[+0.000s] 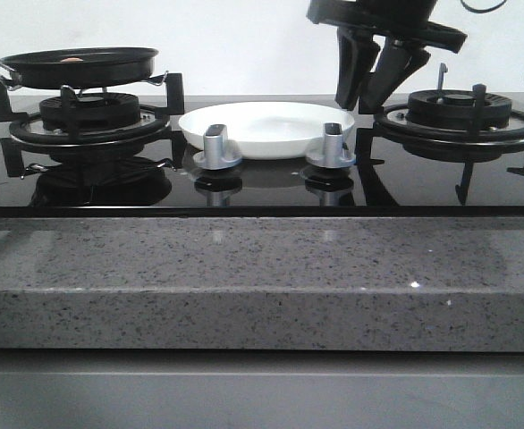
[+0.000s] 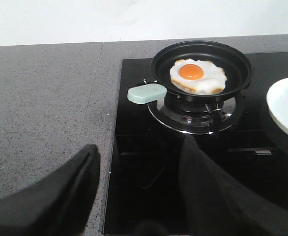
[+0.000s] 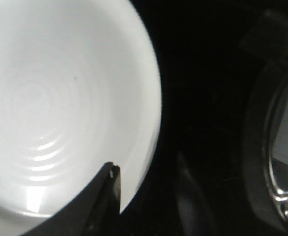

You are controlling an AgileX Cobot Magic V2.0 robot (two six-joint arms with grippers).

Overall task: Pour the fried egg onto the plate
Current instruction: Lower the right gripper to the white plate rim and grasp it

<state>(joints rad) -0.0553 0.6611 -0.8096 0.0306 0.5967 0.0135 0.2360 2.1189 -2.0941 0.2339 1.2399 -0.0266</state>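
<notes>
One fried egg (image 2: 198, 76) in one pan (image 2: 203, 66), one plate (image 1: 266, 128); both end effectors (image 1: 374, 79) (image 2: 139, 187) spread apart.

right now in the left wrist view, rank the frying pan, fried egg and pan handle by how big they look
1. frying pan, clearly largest
2. fried egg, lying inside the pan
3. pale green pan handle, smallest, though not far behind the egg

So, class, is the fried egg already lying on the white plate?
No, the fried egg lies in the black frying pan on the left burner, and the plate beside it holds nothing.
</notes>
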